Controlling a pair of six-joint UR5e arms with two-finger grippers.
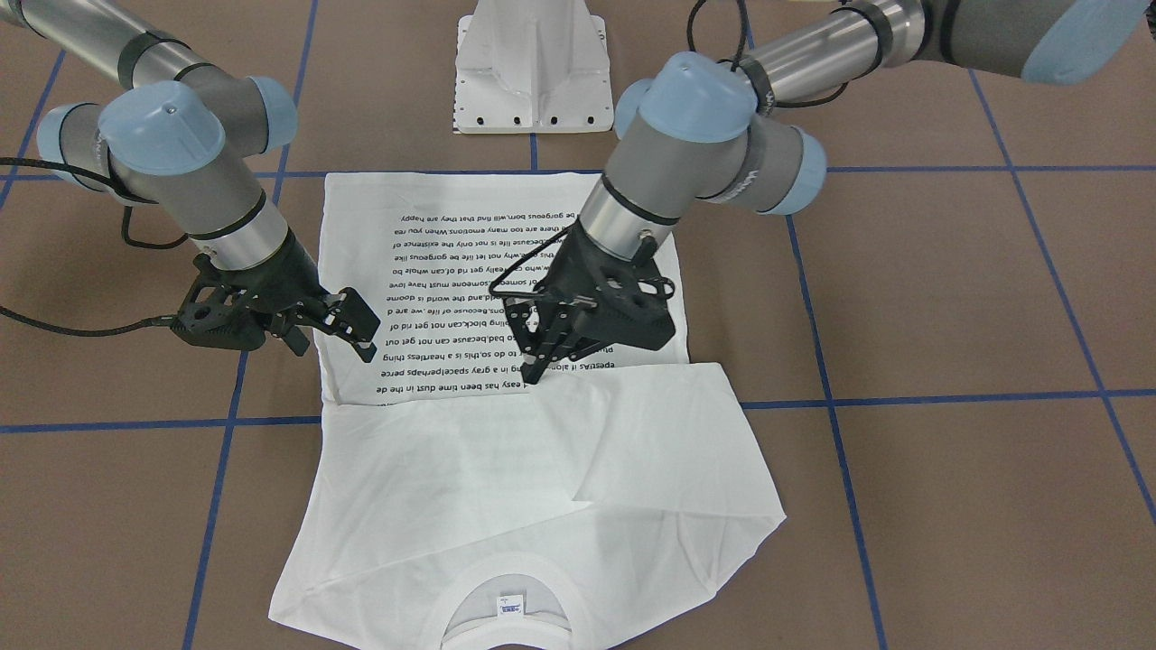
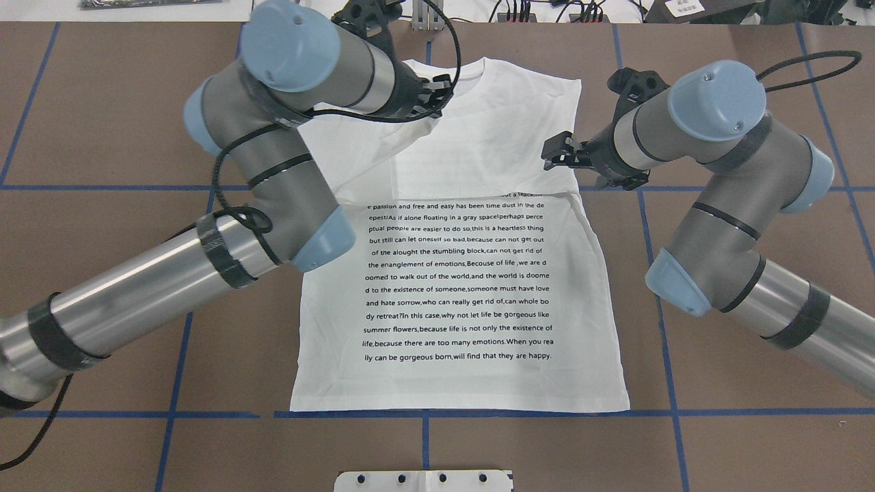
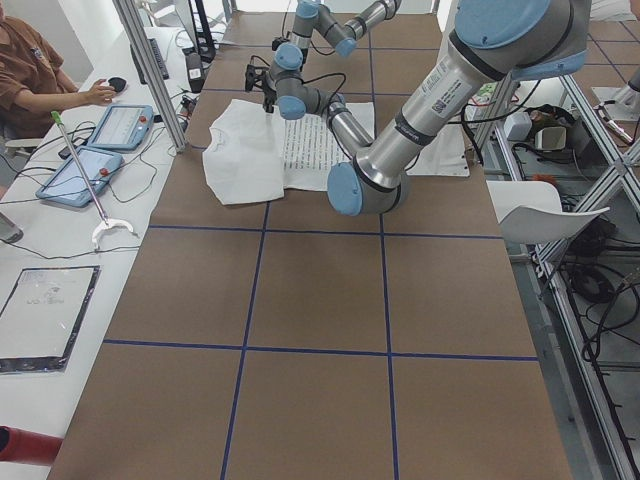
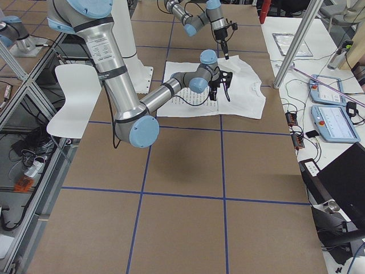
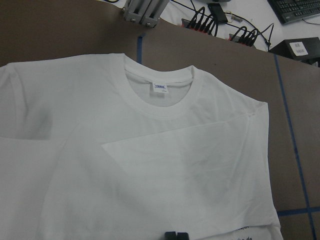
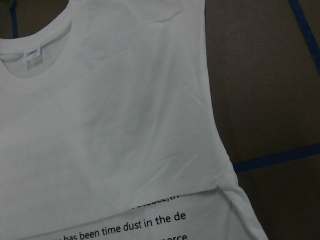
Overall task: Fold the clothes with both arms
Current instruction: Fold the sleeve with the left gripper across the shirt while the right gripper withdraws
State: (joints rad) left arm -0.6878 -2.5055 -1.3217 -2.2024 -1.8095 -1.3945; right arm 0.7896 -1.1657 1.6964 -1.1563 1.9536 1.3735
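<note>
Left gripper (image 1: 535,372) jaws together over shirt (image 1: 433,469); right gripper (image 1: 361,332) apart beside shirt edge. Risk: one-sided grab drags cloth, skews fold.

Overhead, the silver-grey left arm (image 2: 273,178) is blocking the 10 o'clock shoulder of the white black-printed cotton T-shirt (image 2: 465,383), and the front view is cropping its ribbed collar (image 1: 560,587) at 6 o'clock.
</note>
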